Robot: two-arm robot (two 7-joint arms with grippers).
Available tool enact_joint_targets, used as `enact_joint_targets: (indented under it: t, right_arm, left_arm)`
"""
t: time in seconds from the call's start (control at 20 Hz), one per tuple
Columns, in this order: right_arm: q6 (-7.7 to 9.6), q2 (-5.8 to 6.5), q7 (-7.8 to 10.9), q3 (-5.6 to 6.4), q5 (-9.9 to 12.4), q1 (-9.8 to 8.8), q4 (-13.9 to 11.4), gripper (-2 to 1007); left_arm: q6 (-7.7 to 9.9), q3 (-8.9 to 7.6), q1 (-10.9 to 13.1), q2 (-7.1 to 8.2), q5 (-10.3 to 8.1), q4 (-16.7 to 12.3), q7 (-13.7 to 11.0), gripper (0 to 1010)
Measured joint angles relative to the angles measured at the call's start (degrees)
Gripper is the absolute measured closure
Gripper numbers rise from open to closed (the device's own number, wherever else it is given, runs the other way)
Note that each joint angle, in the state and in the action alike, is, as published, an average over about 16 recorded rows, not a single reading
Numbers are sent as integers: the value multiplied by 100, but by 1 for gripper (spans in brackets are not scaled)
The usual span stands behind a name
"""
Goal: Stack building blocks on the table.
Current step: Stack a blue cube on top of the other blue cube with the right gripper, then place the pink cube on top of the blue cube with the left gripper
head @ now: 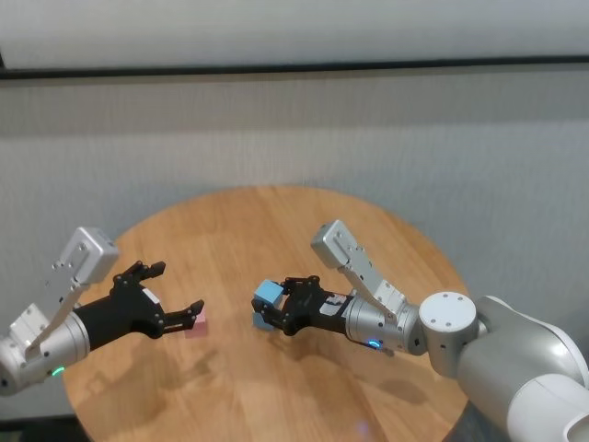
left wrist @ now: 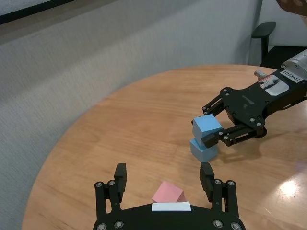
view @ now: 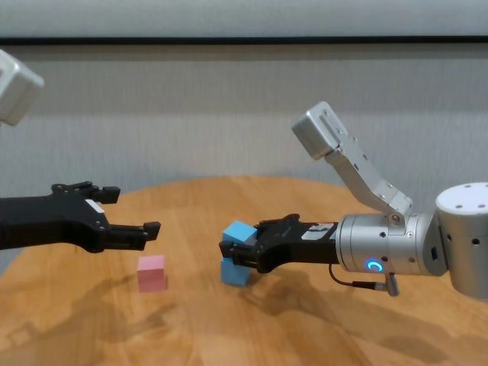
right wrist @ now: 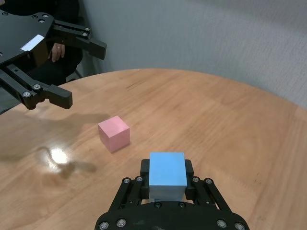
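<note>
Left gripper (head: 175, 299) fingers spread, hovering over pink cube (head: 196, 323) on round wooden bench (head: 267, 221); right gripper (head: 276, 304) fingers clamp light blue cube (head: 268, 293), resting tilted atop second blue cube (left wrist: 203, 149) mid-bench

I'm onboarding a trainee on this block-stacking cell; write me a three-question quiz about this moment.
1. True or false: the right gripper is shut on a blue block.
2. What lies directly under that block?
A. the pink block
B. a second blue block
C. bare table
3. Fill in: the left gripper is ____ above the pink block.

Key:
1. True.
2. B; whether the two blocks touch is unclear.
3. Open.
</note>
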Motion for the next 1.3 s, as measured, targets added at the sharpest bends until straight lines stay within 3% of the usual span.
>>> enact_joint_targets:
  t: [0.5, 0.75, 1.0, 1.3]
  right_arm:
    - [-87, -64, -29, 84, -113, 80, 180, 561]
    - [-66, -46, -55, 129, -161, 27, 39, 446]
    - [98, 72, -93, 175, -165, -193, -527, 285]
    - [346, 405, -320, 278, -98, -664, -1739, 115]
  left_arm:
    - [0, 0, 0, 0, 0, 0, 0, 10]
    - [0, 0, 0, 0, 0, 0, 0, 10]
    - [0, 0, 0, 0, 0, 0, 0, 10]
    - [0, 0, 0, 0, 0, 0, 0, 10]
